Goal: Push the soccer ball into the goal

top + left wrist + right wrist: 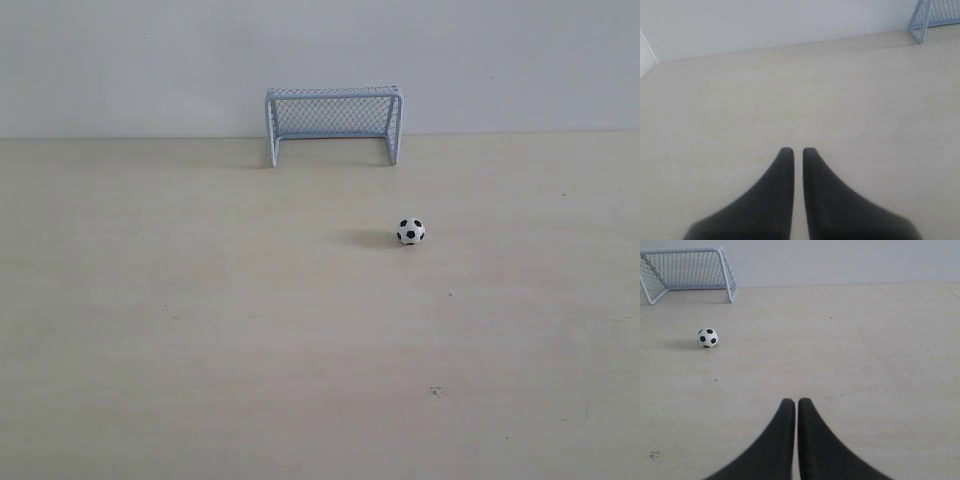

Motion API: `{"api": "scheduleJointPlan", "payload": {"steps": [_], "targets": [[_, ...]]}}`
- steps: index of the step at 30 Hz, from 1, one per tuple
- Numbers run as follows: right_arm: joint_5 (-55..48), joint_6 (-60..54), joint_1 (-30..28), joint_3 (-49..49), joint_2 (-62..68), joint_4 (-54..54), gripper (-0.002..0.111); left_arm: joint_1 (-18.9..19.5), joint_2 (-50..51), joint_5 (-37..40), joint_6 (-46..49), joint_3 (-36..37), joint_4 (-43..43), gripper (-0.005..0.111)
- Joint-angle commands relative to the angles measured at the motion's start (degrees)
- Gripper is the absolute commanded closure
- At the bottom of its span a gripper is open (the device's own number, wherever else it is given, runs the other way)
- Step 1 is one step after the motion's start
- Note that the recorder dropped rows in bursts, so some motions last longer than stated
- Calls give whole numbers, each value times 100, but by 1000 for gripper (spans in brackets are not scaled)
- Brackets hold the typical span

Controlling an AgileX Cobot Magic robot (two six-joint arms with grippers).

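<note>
The soccer ball (410, 231) (707, 337), tiny, white with black patches, rests on the pale tabletop in front of the goal and a little right of its right post. The pale blue-grey goal (333, 122) (687, 271) stands at the table's far edge against the wall, mouth facing me; one corner of the goal (935, 17) shows in the left wrist view. Neither arm appears in the exterior view. My left gripper (797, 151) is shut on nothing, far from the ball. My right gripper (796, 402) is shut, empty, well short of the ball.
A white wall (320, 50) rises directly behind the goal. The light wooden table (200, 330) carries a small dark speck (436, 390) near the front right.
</note>
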State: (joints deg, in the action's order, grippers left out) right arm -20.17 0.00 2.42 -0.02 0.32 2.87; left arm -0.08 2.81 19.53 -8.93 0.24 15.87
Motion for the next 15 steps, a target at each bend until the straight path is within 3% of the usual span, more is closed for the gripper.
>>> {"api": "scheduleJointPlan", "payload": {"steps": [1,15], "targets": [[64,-42,-17,2,-32,-47,108,-45,31,-19,-53,-24,2,100],[54,-41,-17,2,-32,-47,108,-45,31,-19,-53,-24,2,100]]}}
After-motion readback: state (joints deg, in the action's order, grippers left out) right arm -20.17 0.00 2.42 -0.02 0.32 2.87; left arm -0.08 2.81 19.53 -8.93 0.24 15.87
